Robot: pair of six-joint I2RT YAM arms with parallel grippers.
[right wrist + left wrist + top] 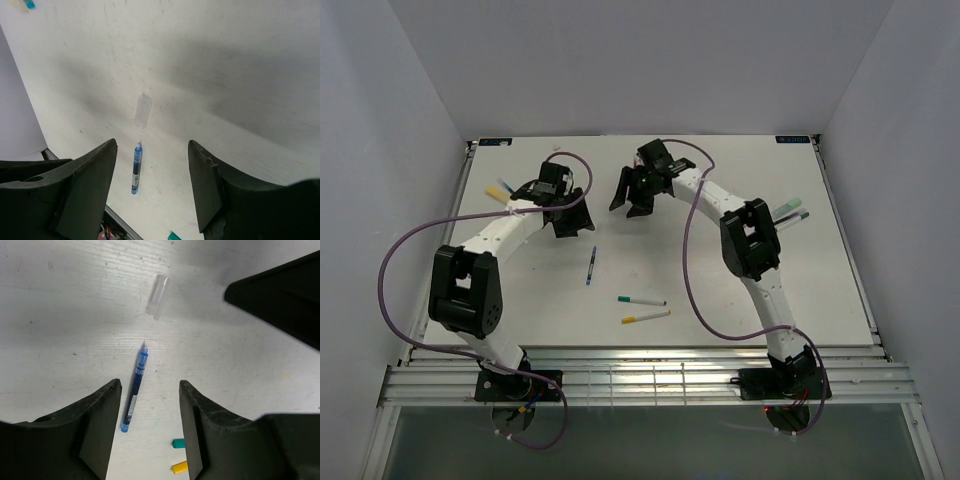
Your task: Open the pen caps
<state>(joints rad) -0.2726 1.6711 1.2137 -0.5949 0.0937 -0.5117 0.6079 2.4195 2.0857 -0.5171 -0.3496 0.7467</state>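
Blue pen [134,392] under left claw [150,384] — prob. cap [158,296] beyond.

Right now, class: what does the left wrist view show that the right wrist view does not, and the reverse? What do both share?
Only the left wrist view: a small yellow pen end at the bottom edge. Only the right wrist view: the pale side wall at left. Both: the slim blue uncapped pen and the clear plastic cap lying apart beyond its tip on the white table.
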